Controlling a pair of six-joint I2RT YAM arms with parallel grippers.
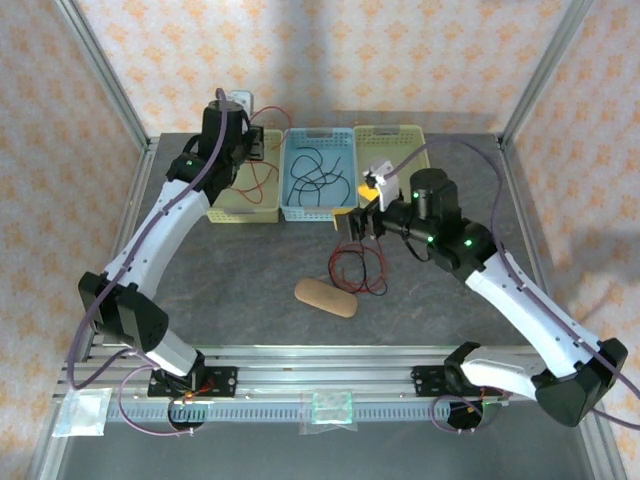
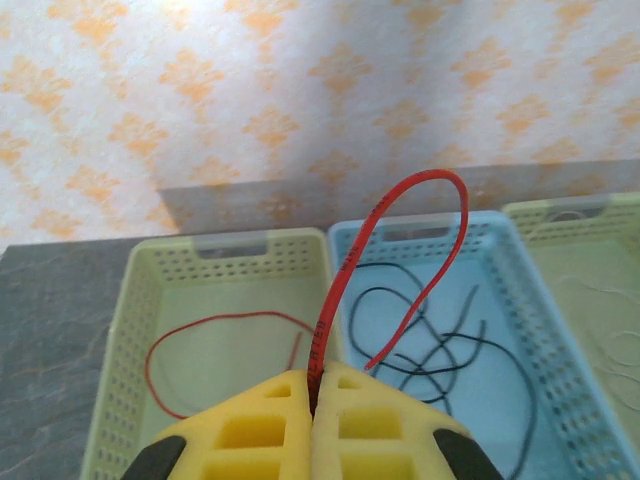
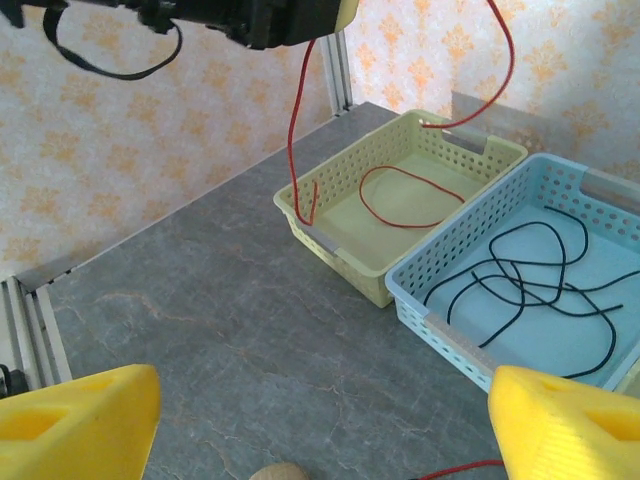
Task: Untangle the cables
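Cream wallpaper walls (image 1: 400, 50) with orange floral motifs, grey stone-look desk (image 1: 250, 260), slanted aluminium frame posts (image 1: 545, 70), slotted metal rail (image 1: 330, 358) along near edge

3 perforated plastic baskets stand side by side along the far edge of the grey stone-look table (image 1: 240, 280). The left yellow-green basket (image 1: 243, 214) touches the light blue basket (image 1: 318, 214) in the middle, and the right yellow-green basket (image 1: 390, 130) sits just beside that. 1 tan oval pad (image 1: 325, 297) lies nearer, well apart from them. Orange-patterned wallpaper (image 1: 350, 50) covers the walls behind.
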